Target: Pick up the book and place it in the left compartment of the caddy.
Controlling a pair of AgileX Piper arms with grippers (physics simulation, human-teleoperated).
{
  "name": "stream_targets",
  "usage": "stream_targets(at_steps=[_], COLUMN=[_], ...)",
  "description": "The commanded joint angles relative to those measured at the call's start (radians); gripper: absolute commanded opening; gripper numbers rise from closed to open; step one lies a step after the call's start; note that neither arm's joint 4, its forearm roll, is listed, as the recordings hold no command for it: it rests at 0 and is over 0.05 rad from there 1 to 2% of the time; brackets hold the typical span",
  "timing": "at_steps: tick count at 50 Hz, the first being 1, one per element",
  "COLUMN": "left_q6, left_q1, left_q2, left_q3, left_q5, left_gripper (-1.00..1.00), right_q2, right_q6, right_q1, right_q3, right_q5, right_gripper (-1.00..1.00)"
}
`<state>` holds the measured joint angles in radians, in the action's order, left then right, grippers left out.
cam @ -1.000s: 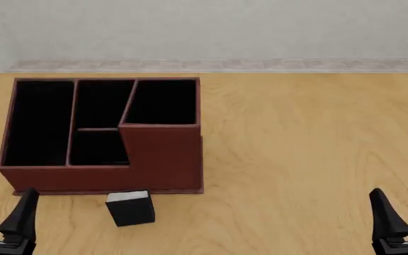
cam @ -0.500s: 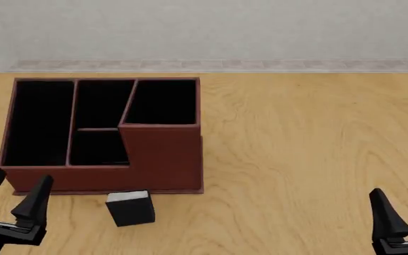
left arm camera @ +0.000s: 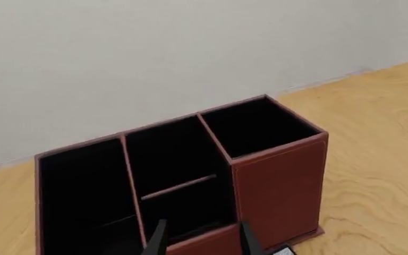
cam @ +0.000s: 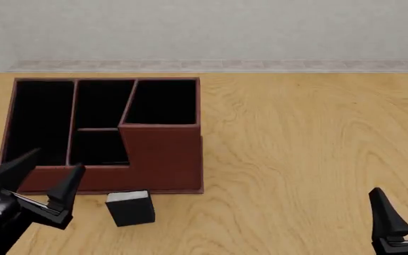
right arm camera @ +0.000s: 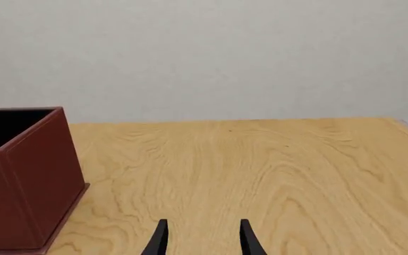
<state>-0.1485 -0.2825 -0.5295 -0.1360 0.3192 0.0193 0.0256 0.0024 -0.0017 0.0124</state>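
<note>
Pale grey wall (cam: 261,29) backs a light wood tabletop (cam: 303,143) on which the reddish-brown caddy (cam: 163,159) stands toward the left, its taller square bay at the near right corner and the left compartment (cam: 40,122), a long black-lined bay, along its left wall. Just in front of the caddy's near wall, apart from it, the book (cam: 130,208) rests on the tabletop, black with its white page edge facing up. Left gripper (cam: 42,178) hangs at the caddy's near left corner, fingers (cam: 68,186) spread apart and holding nothing, tilted toward the caddy; the book lies just to the right of these fingers, not between them. In the left wrist view only a corner of the book (left arm camera: 282,251) shows beside the fingers. Right gripper (cam: 402,207) sits at the near right edge, well apart from the book, its fingers apart and empty.
</note>
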Motion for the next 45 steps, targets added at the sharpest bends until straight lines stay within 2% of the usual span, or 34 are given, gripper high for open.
stream_targets(at_steps=[1,7,13,19,21,32,37,41,45], left_q6=[-0.052,-0.084,-0.074,-0.116,-0.105,-0.153,-0.181,-0.198,-0.222], left_q1=[-0.105,-0.142,-0.196,-0.207,-0.214,-0.242,-0.250,-0.297,-0.285], left_q2=[-0.091,-0.120,-0.173,-0.213,-0.214,-0.243,-0.260,-0.270,-0.280], left_q3=[-0.052,-0.087,-0.156,-0.201,-0.227,-0.306,-0.323,-0.343,-0.364], left_q5=[-0.030,-0.078,-0.167,-0.209,-0.244,-0.361,-0.386,-0.435,-0.452], left_gripper=[1.00,1.00,1.00,1.00,1.00,1.00,1.00,1.00,1.00], right_q2=[0.008,0.003,0.008,0.013,0.008,0.014,0.014,0.010,0.015], right_q6=[0.005,0.007,0.013,0.013,0.014,0.020,0.021,0.024,0.025], right_q1=[-0.002,-0.009,-0.012,-0.009,-0.011,-0.012,-0.011,-0.013,-0.014], right_q3=[0.000,0.000,0.000,0.000,0.000,0.001,0.000,0.000,0.001], right_q5=[0.008,0.003,0.007,0.012,0.007,0.011,0.011,0.008,0.014], right_gripper=[1.00,1.00,1.00,1.00,1.00,1.00,1.00,1.00,1.00])
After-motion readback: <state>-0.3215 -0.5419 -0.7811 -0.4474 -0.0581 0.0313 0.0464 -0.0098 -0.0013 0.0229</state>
